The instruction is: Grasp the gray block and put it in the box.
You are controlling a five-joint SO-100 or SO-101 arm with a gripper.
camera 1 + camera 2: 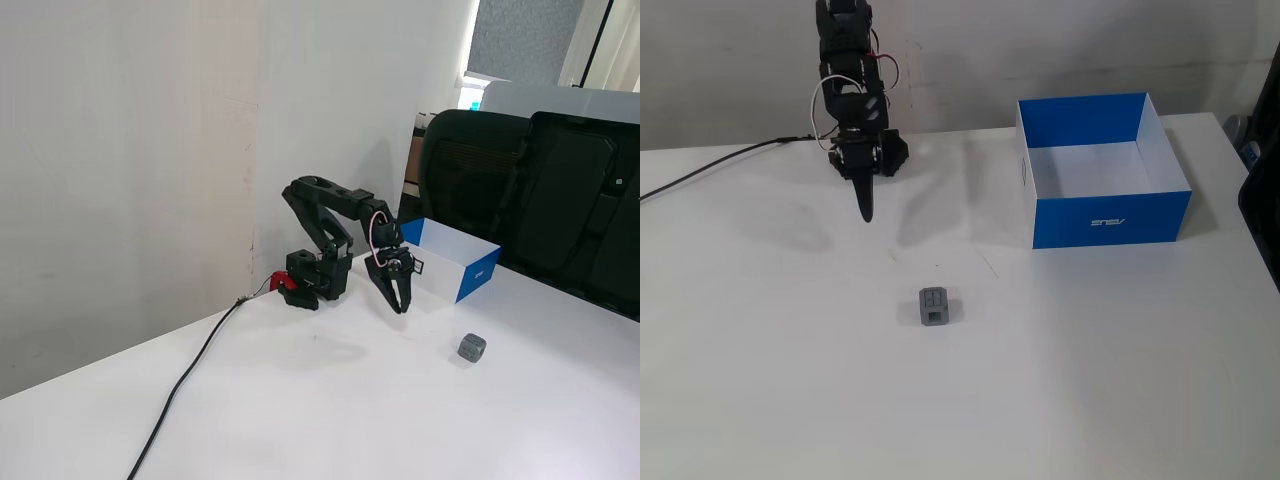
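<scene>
In a fixed view the gripper hangs at upper left, tip down, its fingers pressed together and holding nothing. The block sits at centre on the table (well apart from both neighbours). The box lies at upper right.

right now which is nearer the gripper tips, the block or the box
The gray block, alone on the table below the gripper; the box sits farther off to the right.
</scene>
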